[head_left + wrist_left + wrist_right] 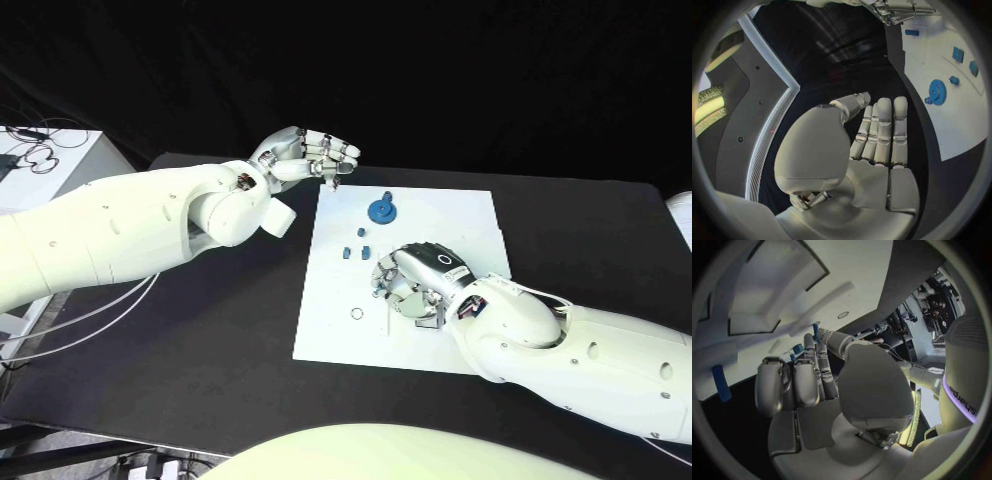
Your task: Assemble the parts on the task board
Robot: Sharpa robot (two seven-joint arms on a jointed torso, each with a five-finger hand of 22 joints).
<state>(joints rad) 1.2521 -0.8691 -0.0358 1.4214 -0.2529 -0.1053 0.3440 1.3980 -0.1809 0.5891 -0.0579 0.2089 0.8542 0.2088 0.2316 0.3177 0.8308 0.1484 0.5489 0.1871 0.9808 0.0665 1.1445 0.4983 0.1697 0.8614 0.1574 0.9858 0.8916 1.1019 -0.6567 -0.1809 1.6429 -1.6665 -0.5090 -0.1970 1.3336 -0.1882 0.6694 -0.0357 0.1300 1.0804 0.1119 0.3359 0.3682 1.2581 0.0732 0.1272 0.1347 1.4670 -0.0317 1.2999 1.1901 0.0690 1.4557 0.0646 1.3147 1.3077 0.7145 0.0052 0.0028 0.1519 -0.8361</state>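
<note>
The white task board [433,215] lies in the middle of the table. On its far part sit a blue gear [382,210] and three small blue parts [361,233], [351,253], [368,251]. A small ring [356,313] lies near the board's left edge. My right hand [418,275] is over the board's middle with its fingers curled above the surface; whatever is beneath them is hidden. In the right wrist view its fingers [795,382] curl toward the board, with a blue part [718,382] off to the side. My left hand [306,157] hovers beyond the board's far left corner and holds nothing. The left wrist view shows its bare palm [879,165] and the gear [936,92].
Black table [216,300] surrounds the board. A white box [51,160] with cables stands at the far left. The near part of the board [346,345] is bare.
</note>
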